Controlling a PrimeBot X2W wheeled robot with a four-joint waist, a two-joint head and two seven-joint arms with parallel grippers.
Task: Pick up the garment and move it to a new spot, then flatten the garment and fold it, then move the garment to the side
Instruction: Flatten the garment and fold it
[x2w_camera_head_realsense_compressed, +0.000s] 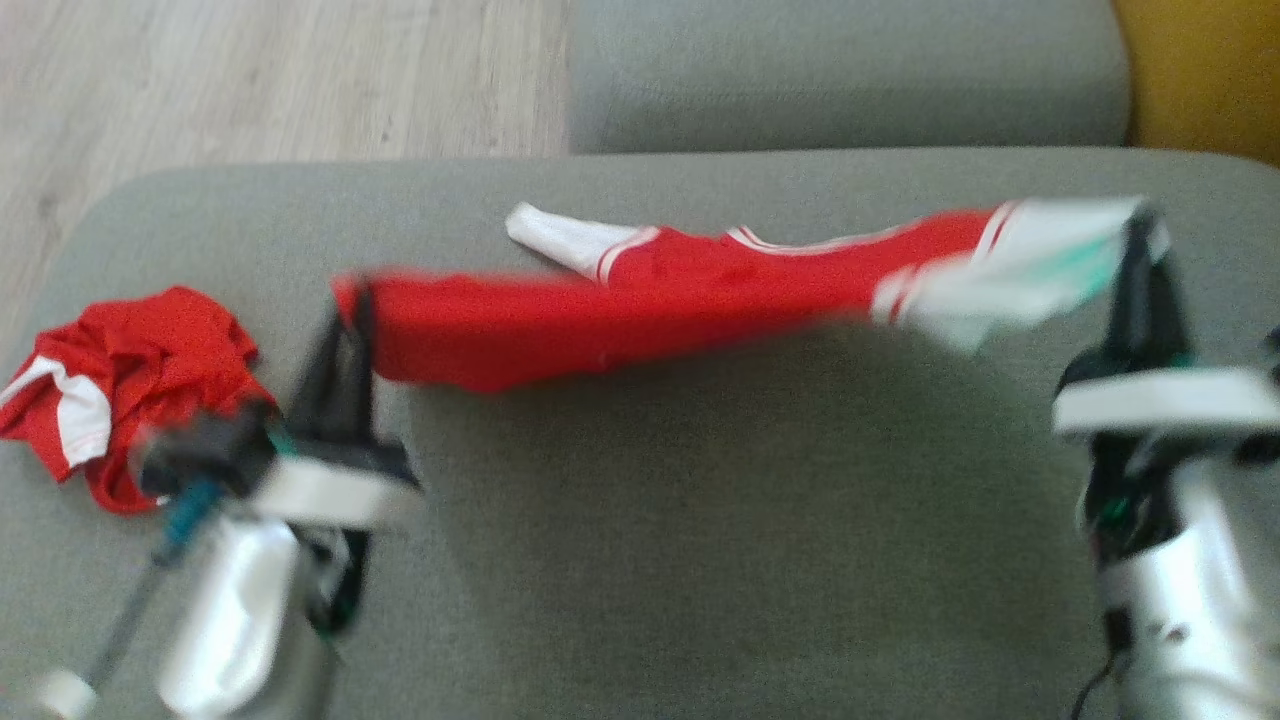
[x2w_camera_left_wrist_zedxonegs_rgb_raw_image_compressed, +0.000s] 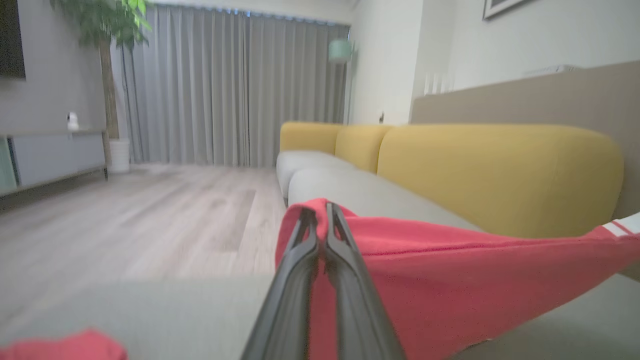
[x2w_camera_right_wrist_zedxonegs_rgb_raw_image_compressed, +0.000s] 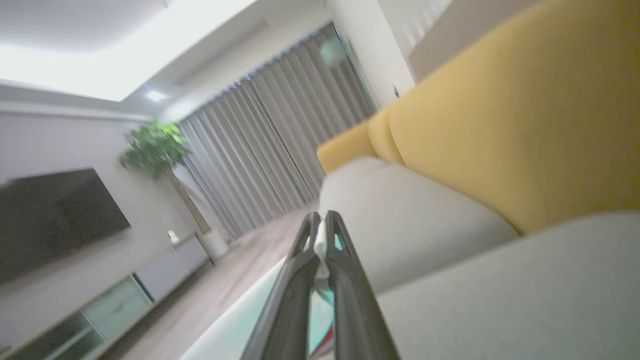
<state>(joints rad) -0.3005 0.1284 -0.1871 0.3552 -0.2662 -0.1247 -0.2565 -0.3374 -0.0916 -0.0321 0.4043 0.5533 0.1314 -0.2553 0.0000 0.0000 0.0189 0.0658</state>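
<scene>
Two grippers: I see left gripper and right gripper each clamped on one end of the garment.
One garment: red, stretched between them over the sofa.
One heap: red cloth, left.

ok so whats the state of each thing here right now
garment, stretched out sideways, lifted over the seat cushion
left gripper, shut on the garment's red end
right gripper, shut on the garment's white end
second red garment, crumpled on the seat cushion, not gripped
</scene>
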